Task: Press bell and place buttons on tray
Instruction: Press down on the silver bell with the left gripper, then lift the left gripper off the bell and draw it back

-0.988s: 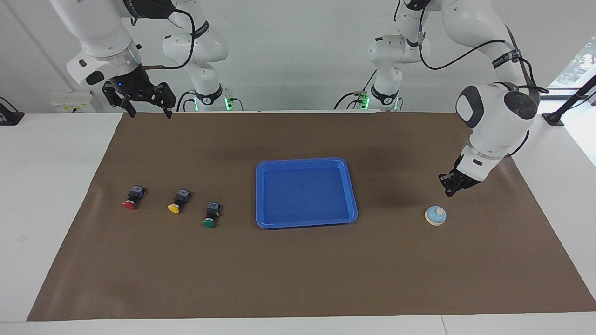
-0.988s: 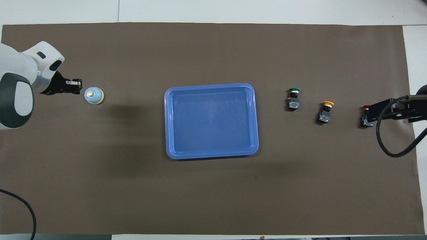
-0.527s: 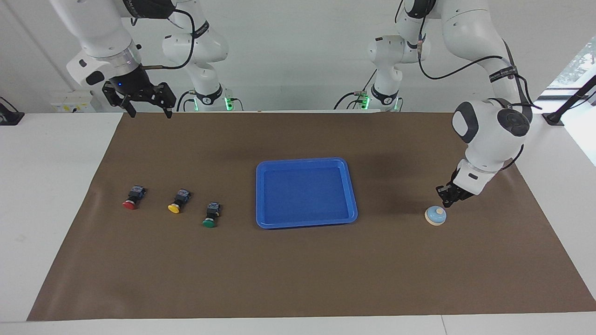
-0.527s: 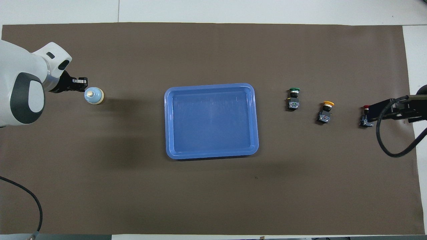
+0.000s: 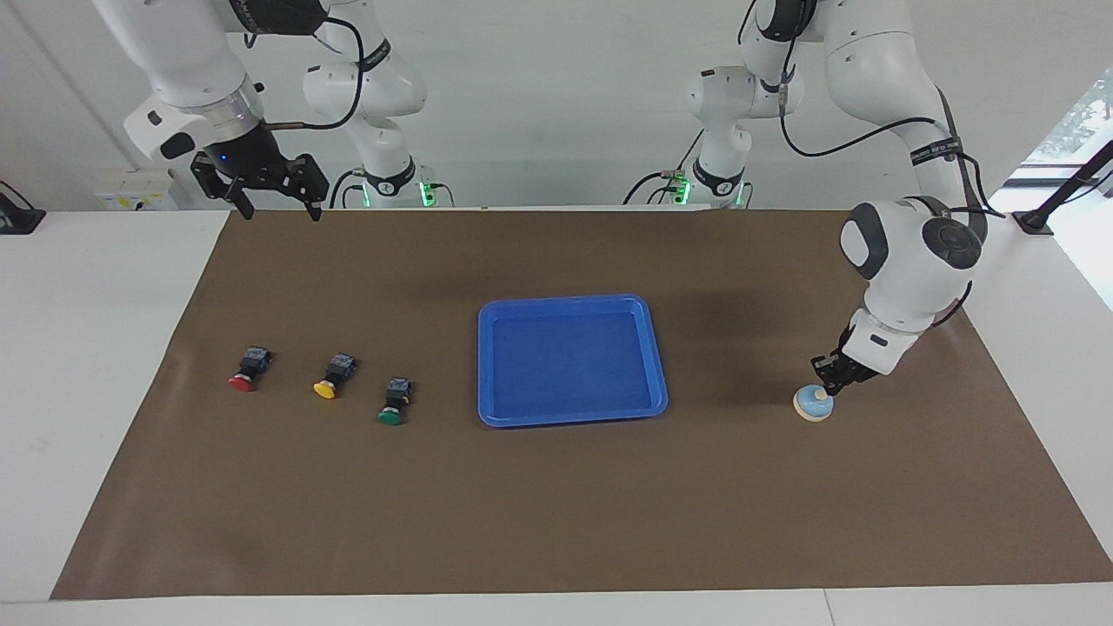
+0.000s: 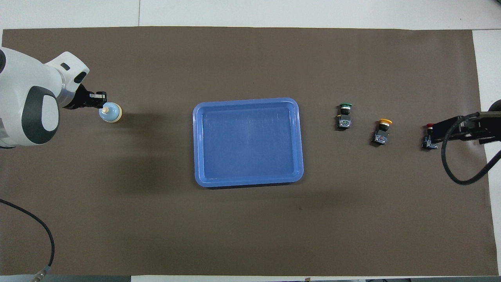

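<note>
White table (image 5: pixel 87 348) carries a brown mat (image 5: pixel 556 504)

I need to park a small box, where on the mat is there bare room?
Bare: the brown mat farther from the robots than the blue tray, and between tray and bell. Crowded: the green button, yellow button, red button row.

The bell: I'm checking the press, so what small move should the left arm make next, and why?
Probably ease the left gripper straight down. Shut, it sits at the knob of the bell, which looks unpressed; tray empty; right gripper waits, open.
</note>
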### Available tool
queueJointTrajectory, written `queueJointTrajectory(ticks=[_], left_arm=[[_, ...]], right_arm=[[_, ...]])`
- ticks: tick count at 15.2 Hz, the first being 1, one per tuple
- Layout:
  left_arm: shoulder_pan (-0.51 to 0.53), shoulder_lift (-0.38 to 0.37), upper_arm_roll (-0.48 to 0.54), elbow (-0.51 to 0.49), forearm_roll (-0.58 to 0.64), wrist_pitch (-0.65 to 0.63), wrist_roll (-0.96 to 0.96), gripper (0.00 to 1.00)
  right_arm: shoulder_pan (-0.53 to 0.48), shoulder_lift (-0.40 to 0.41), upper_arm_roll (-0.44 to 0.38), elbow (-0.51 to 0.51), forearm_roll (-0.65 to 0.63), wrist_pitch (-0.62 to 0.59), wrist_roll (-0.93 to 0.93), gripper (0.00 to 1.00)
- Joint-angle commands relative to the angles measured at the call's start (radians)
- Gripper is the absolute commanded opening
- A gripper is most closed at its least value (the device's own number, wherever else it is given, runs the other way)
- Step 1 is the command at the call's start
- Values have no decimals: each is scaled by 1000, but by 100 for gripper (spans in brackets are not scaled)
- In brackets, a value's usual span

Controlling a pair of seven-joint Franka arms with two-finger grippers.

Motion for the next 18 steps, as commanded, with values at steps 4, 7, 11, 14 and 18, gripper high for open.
queueJointTrajectory(ticks=[4,7,11,14,18], left_arm=[[-1,40,2,-32,7,87,-17,0],[-1,48,2,-46,7,118,-17,0],[1,38,4,-28,5,81,-15,0],[25,-35,4,10,5,-54,-8,0],[30,-162,6,72,5,-296,-2,26]], right_arm=[[-15,-7,5,-5,-5,-7,-27,100],[-15,-7,5,-5,-5,-7,-27,100],[-15,-7,5,-5,-5,-7,-27,100],[-15,-7,5,-5,-5,-7,-27,100],[-18,-7,5,-5,-5,-7,-25,100]])
